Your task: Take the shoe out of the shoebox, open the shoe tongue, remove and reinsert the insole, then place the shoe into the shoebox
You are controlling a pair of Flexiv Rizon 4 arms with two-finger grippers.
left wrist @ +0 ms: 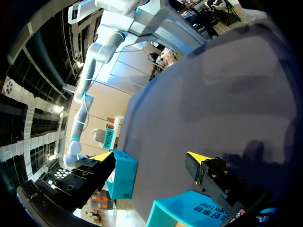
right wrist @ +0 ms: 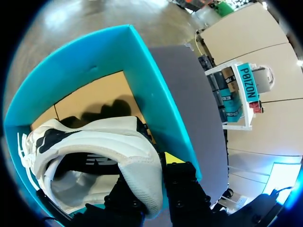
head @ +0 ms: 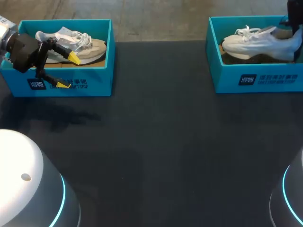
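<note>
Note your right shoebox (head: pixel 255 80): matt teal card, brown card floor; shoe (head: pixel 258 45): white cloth, smooth heel; table (head: pixel 156 142): dark, matt

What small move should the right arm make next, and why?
Probably lower it a little. The right gripper seems to have its jaws closed on the heel of the white shoe, which lies inside the teal shoebox with a wall close beside the gripper, so lowering should rest the shoe on the box floor before the jaws open.

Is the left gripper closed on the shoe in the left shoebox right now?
No, the left gripper stands open, its yellow tips wide apart by the shoebox's front wall, while the shoe lies inside.
</note>
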